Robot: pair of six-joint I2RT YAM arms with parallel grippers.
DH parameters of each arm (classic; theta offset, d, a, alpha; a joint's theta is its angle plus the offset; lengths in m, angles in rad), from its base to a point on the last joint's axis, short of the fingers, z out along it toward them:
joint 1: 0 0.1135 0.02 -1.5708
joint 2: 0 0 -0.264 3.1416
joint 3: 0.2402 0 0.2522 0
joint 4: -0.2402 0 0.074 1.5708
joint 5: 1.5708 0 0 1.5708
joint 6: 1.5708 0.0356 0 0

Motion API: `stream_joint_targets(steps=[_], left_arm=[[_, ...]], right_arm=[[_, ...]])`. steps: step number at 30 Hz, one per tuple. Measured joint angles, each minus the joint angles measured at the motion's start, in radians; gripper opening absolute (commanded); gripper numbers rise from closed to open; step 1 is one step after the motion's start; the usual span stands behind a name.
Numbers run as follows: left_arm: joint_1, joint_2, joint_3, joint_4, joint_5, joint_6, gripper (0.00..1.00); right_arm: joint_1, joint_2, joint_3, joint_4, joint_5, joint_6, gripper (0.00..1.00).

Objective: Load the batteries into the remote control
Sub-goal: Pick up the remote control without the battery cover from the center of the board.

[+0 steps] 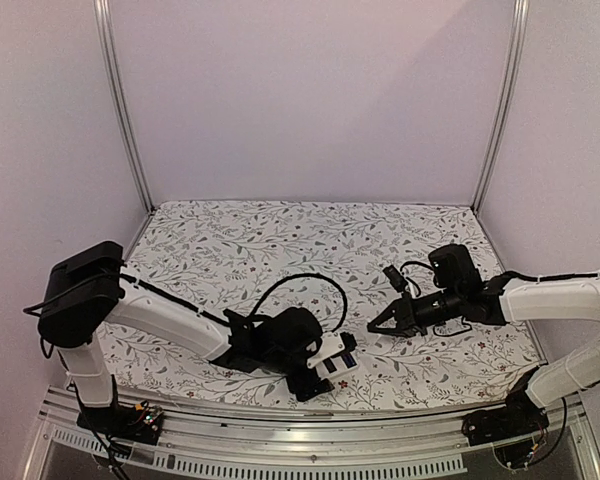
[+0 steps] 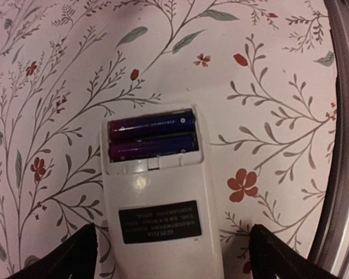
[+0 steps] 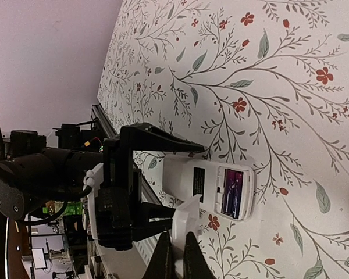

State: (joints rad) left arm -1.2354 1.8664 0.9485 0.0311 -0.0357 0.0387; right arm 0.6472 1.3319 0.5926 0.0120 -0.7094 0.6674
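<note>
Top external view: a white tablecloth printed with grey leafy sprigs and small red flowers spreads between pale lilac panels and aluminium posts. At six o'clock, near the front edge, lies the remote control, plain white back up. Two dark batteries sit side by side, exposed, at its three o'clock end. The left gripper holds its jaws apart, either side of the remote; the right gripper, at its two o'clock, has jaws together.
</note>
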Motion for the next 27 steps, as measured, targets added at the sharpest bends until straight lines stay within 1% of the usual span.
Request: stream_joint_targets(steps=[2, 5, 9, 11, 14, 18, 23, 27], left_arm=[[-0.004, 0.023, 0.025, -0.011, -0.018, -0.011, 0.79], [-0.005, 0.043, 0.054, -0.025, -0.026, -0.021, 0.64], [-0.006, 0.045, 0.055, -0.03, -0.018, -0.031, 0.47], [-0.006, 0.045, 0.054, -0.028, -0.01, -0.028, 0.36], [-0.006, 0.045, 0.053, -0.026, -0.001, -0.027, 0.23], [-0.005, 0.042, 0.044, -0.011, 0.0, -0.027, 0.0], [-0.006, 0.016, -0.01, 0.052, -0.027, -0.021, 0.0], [-0.009, -0.056, -0.11, 0.155, -0.091, 0.016, 0.0]], right_arm=[[0.0, 0.0, -0.003, 0.001, 0.0, -0.003, 0.0], [0.0, -0.001, -0.008, 0.001, 0.001, -0.006, 0.0], [0.0, -0.005, -0.019, 0.001, 0.005, -0.008, 0.0], [0.0, -0.011, -0.024, 0.004, 0.008, -0.007, 0.0], [0.0, -0.022, -0.025, 0.006, 0.013, -0.006, 0.0], [0.0, -0.039, -0.031, 0.018, 0.021, 0.0, 0.0], [0.0, -0.07, -0.039, 0.031, 0.027, 0.023, 0.0], [0.0, -0.122, -0.034, 0.042, 0.027, 0.044, 0.0]])
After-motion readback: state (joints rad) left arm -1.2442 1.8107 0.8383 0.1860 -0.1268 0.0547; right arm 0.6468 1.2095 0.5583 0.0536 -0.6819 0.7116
